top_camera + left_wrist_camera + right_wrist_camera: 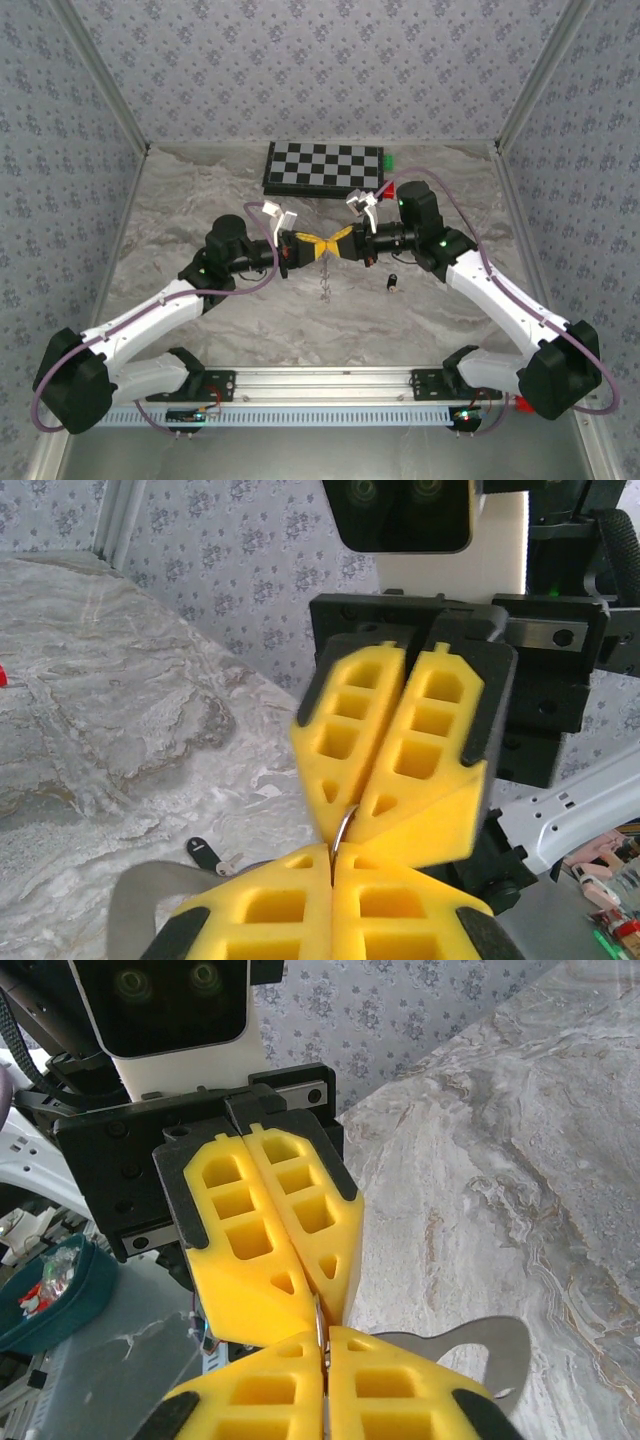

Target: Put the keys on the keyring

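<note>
Left gripper [332,865]: yellow plastic fingers clamped flat together on the thin silver-grey wire of the long, flat metal keyring [341,832]. Right gripper [323,1342] meets it tip to tip above mid-table, jaws a hairline apart, pinching the same wire. The keyring's long axis looks to hang from the pinch down toward the grey marbled table [200,200]. The tiny black-headed silvery key [392,283] lies loose on the table, nearer the near edge and on the right arm's side. My read: right loosens and re-grips, then left lets go.
</note>
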`<state>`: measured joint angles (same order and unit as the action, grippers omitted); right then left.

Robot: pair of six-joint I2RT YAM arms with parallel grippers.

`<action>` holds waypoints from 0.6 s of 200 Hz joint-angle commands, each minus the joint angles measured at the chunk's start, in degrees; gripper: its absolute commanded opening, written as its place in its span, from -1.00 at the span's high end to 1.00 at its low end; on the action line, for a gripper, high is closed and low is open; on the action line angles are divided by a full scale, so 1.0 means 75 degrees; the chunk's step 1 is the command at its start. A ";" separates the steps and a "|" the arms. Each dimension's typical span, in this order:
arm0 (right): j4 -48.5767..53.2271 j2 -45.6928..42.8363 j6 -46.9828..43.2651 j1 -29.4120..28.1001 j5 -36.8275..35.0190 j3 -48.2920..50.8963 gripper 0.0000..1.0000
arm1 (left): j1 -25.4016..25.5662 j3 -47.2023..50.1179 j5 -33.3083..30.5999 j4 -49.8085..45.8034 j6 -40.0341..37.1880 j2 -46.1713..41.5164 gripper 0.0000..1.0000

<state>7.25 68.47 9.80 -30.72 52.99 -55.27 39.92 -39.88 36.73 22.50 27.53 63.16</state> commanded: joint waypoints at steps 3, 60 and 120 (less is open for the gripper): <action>-0.0482 -0.0232 0.0266 -0.0009 0.0119 0.0205 0.63 | 0.0089 -0.0306 0.0077 0.0394 0.0093 -0.0079 1.00; -0.3749 -0.1383 0.2283 0.0383 -0.1288 0.2007 0.44 | 0.0170 -0.0050 -0.0277 0.1304 0.0810 -0.0091 1.00; -0.6931 -0.1403 0.4255 0.0576 -0.1333 0.3124 0.42 | 0.0365 -0.0109 -0.0484 0.1318 0.0862 -0.0107 1.00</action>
<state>-30.89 57.54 34.17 -26.50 43.03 -32.67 42.26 -39.88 33.98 29.36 33.30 63.11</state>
